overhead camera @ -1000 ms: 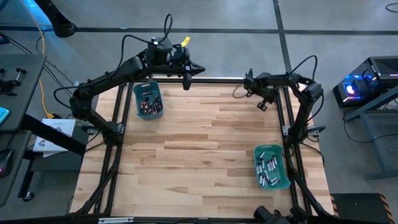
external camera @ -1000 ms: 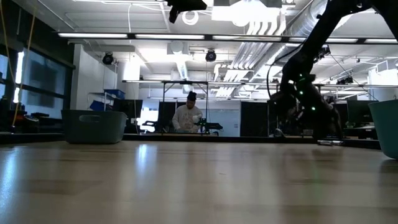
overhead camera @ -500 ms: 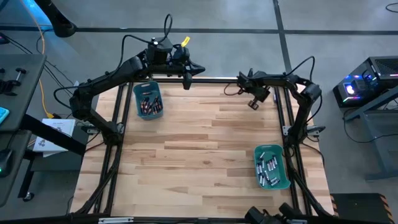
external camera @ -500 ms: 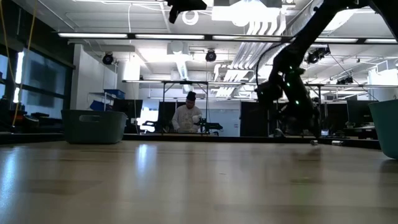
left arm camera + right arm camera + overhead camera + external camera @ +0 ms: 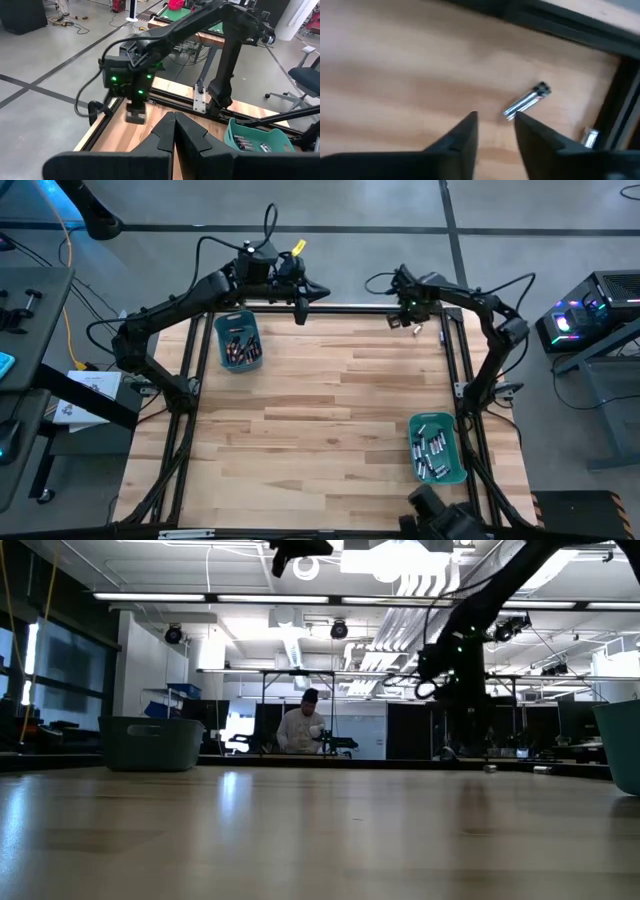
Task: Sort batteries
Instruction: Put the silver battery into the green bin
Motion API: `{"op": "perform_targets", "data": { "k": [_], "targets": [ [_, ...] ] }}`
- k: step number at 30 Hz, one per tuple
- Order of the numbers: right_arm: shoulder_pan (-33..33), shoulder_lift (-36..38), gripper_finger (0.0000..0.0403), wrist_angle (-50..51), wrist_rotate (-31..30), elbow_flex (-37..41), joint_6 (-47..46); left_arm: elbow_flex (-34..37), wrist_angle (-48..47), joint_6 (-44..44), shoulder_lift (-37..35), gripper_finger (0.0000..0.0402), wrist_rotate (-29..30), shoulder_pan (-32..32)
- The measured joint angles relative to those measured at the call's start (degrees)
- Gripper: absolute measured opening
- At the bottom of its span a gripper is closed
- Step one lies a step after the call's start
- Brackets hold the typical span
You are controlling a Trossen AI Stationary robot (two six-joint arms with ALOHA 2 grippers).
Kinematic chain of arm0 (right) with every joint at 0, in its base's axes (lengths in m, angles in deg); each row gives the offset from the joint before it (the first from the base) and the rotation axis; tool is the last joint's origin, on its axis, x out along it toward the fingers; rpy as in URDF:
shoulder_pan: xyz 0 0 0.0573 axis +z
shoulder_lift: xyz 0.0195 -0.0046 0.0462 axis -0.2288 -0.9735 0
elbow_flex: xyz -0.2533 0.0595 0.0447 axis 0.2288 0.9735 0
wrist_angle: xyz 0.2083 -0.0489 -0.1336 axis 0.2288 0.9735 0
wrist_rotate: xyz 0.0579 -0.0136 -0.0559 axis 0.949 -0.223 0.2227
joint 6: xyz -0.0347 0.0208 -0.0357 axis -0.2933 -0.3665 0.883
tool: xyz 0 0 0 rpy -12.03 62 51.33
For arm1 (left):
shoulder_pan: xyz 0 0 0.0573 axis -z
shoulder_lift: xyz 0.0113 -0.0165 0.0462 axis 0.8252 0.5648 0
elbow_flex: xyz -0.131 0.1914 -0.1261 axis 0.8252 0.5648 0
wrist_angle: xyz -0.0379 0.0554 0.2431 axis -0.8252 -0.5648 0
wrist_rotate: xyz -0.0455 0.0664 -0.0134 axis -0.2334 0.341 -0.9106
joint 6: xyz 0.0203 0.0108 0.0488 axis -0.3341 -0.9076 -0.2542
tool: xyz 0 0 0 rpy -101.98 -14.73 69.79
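A silvery battery (image 5: 525,101) lies flat on the wooden table near its far right corner, and a second one (image 5: 590,136) lies beside the black frame rail. My right gripper (image 5: 495,122) hangs open above them, pointing down, with nothing between its fingers; the first battery shows just beyond one fingertip. In the high view my right gripper (image 5: 403,320) is at the far edge. My left gripper (image 5: 174,122) is shut on nothing, held high over the far edge (image 5: 301,310).
A teal bin (image 5: 218,340) at the far left holds dark batteries (image 5: 240,347). A second teal bin (image 5: 462,450) at the near right holds silvery batteries (image 5: 432,452). Black frame rails edge the table. A person (image 5: 303,725) stands in the room beyond.
My right gripper has risen from the table and gone toward the far edge and a little to the left, and its wrist has rolled. My left arm has kept still.
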Motion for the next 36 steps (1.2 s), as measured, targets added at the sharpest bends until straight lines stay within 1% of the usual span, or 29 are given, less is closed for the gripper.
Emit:
{"op": "perform_targets", "data": {
  "k": [3, 6, 9, 12, 17, 21, 24, 27, 33, 34, 36],
  "targets": [
    [-2.4, -0.1, 0.0165, -3.5, -0.1, 2.3, -8.2, 0.0, 0.0, 0.0, 0.0, 0.0000, -0.2, 0.1],
    [-2.7, -0.1, 0.0207, -6.8, -3.1, 3.9, -15.7, 0.0, 0.0, 0.0, 0.0, 0.0000, -0.3, 0.1],
    [-2.6, -0.1, 0.0226, -9.1, -5.2, 4.8, -19.7, 0.0, 0.0, -0.1, 0.0, 0.0000, -0.3, 0.1],
    [-2.7, -0.6, 0.0224, -9.9, -5.5, 5.8, -23.2, 0.0, 0.0, -0.1, 0.0, 0.0000, -0.3, 0.1],
    [-3.9, -1.8, 0.0206, -13.2, -1.8, 9.0, -25.7, 0.0, 0.0, -0.1, 0.0, 0.0000, -0.4, 0.1],
    [-3.7, -2.1, 0.0193, -16.5, -1.6, 11.2, -25.4, 0.0, 0.0, -0.2, 0.0, 0.0000, -0.4, 0.1],
    [-3.2, -2.0, 0.0173, -17.8, -1.0, 11.8, -24.4, 0.0, 0.0, -0.2, 0.0, 0.0000, -0.5, 0.1],
    [-2.9, -2.0, 0.0135, -18.2, -1.2, 11.8, -22.5, 0.0, 0.0, -0.2, 0.0, 0.0000, -0.5, 0.1],
    [-2.9, -2.0, 0.0034, -18.0, 0.1, 11.8, -20.8, 0.0, 0.0, -0.1, 0.0, 0.0000, -0.5, 0.1],
    [-2.9, -2.0, 0.0022, -17.9, 0.2, 11.8, -20.3, 0.0, 0.0, -0.1, 0.0, 0.0000, -0.5, 0.1],
    [-3.0, -1.9, 0.0020, -17.7, 0.4, 11.8, -19.3, 0.0, 0.0, 0.0, 0.0, 0.0000, -0.5, 0.1]
  ]
}}
